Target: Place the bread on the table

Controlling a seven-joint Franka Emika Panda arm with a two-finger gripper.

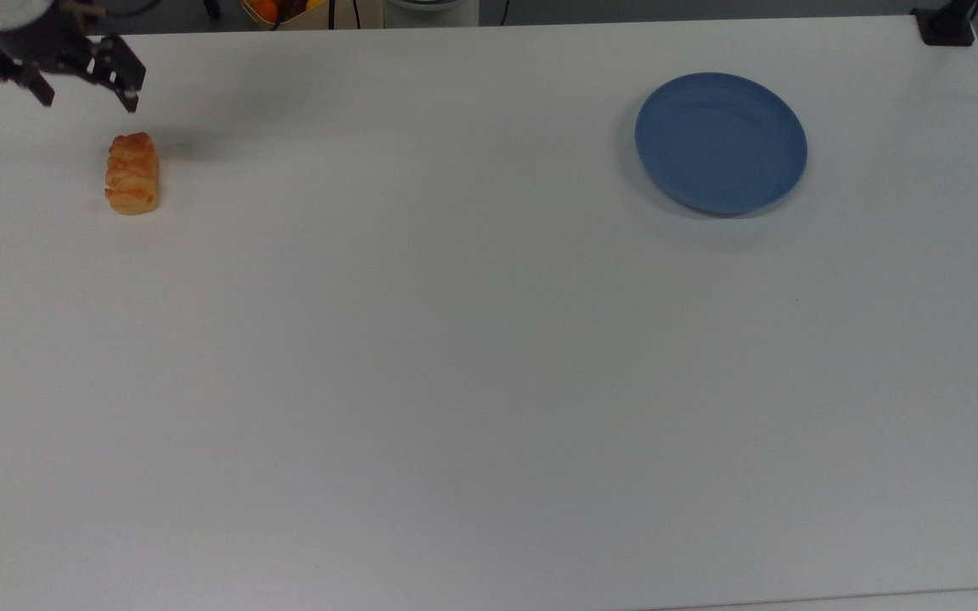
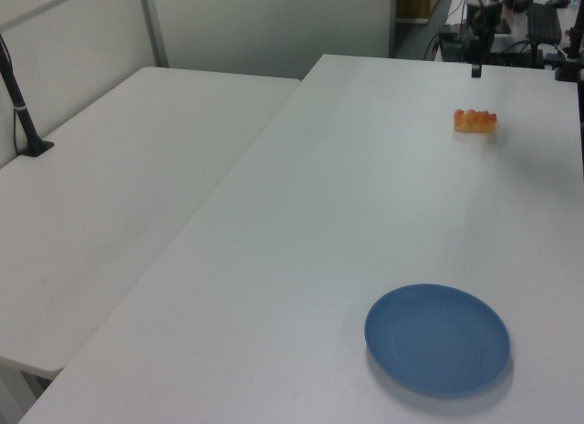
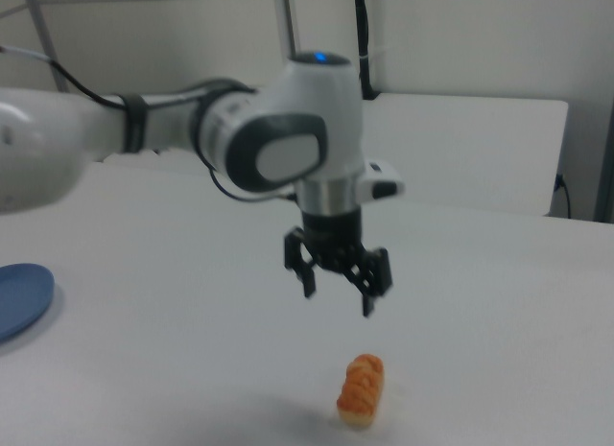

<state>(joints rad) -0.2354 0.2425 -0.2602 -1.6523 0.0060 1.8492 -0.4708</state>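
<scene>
The bread (image 1: 132, 173) lies flat on the white desk (image 1: 455, 356), well apart from the blue plate (image 1: 721, 142). The gripper (image 3: 338, 293) hangs above the bread, jaws spread wide and holding nothing.

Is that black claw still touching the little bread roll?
Apart. In the right view the open gripper hangs above the bread with bare table showing between them; the top view shows a gap too.
</scene>
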